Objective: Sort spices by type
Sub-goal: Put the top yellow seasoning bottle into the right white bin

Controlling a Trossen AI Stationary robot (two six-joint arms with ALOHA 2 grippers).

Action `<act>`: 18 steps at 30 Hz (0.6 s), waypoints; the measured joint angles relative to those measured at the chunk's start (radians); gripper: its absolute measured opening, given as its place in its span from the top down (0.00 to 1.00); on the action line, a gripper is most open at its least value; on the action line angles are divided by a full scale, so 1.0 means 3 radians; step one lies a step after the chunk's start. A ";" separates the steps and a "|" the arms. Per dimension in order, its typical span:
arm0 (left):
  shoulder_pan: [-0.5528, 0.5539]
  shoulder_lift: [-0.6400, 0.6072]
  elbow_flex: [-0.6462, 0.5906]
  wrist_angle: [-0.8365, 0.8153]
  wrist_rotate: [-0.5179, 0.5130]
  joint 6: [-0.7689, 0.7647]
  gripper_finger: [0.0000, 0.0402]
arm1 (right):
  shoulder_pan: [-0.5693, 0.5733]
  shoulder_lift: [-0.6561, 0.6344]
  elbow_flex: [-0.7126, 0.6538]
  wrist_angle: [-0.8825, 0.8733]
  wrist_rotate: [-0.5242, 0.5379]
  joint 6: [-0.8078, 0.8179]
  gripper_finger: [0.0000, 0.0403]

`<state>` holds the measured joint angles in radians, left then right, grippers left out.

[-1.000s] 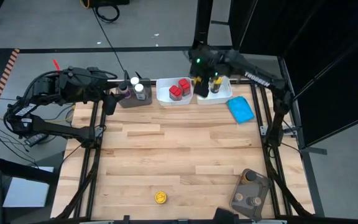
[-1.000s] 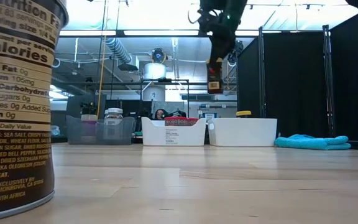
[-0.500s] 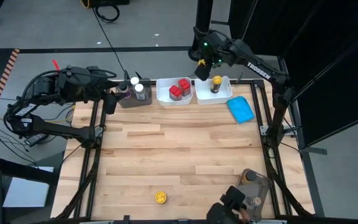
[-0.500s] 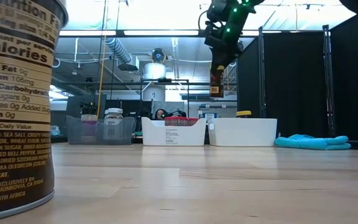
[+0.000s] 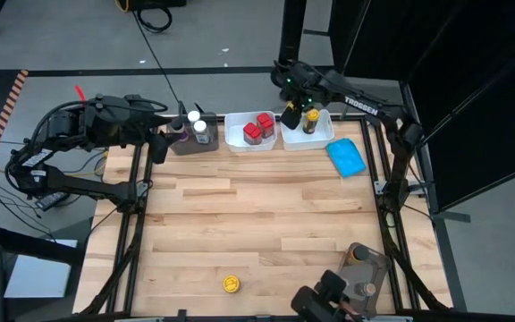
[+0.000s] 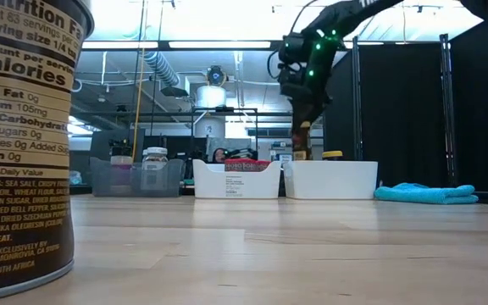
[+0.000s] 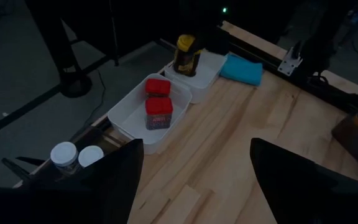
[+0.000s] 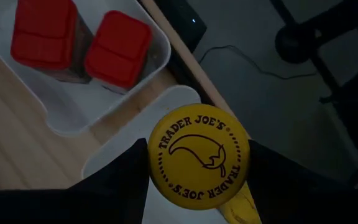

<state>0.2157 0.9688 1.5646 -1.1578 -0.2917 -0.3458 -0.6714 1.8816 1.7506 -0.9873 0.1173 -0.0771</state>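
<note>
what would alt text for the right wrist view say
A yellow-lidded spice jar printed "Trader Joe's" sits between the right gripper's dark fingers, above a white tub. A neighbouring white tub holds two red-capped jars.

Back edge lineup
3 containers are sitting side by side: bin (image 5: pixel 192 141) left, tub (image 5: pixel 240 139) holding 2 jars (image 5: pixel 258 126) middle, another tub (image 5: pixel 322 136) right.

Light wood plank table (image 5: pixel 257 206). Along its far edge, a row: grey translucent bin (image 5: pixel 192 141), white tub (image 5: pixel 237 139) with red-capped jars, second white tub (image 5: pixel 322 139). Blue folded cloth (image 5: pixel 347 157) just beside that second tub. Near edge: lone yellow-lidded jar (image 5: pixel 231 284) standing on bare wood; grey bin (image 5: pixel 361 276) at the near right corner.
</note>
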 joint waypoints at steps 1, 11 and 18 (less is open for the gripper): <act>0.0000 0.0000 0.0000 0.0001 -0.0009 0.0000 0.25 | -0.0003 0.0000 -0.0068 0.0083 -0.0046 0.0033 0.43; 0.0000 0.0000 0.0000 0.0000 -0.0012 0.0000 0.25 | -0.0013 0.0000 -0.0743 0.0882 -0.0284 0.0286 0.43; 0.0000 0.0000 0.0000 0.0004 -0.0013 -0.0001 0.25 | -0.0047 -0.0005 -0.0988 0.1079 -0.0286 0.0293 0.42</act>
<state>0.2157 0.9688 1.5646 -1.1566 -0.2957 -0.3462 -0.6853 1.8802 1.4542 -0.6635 0.0316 0.0108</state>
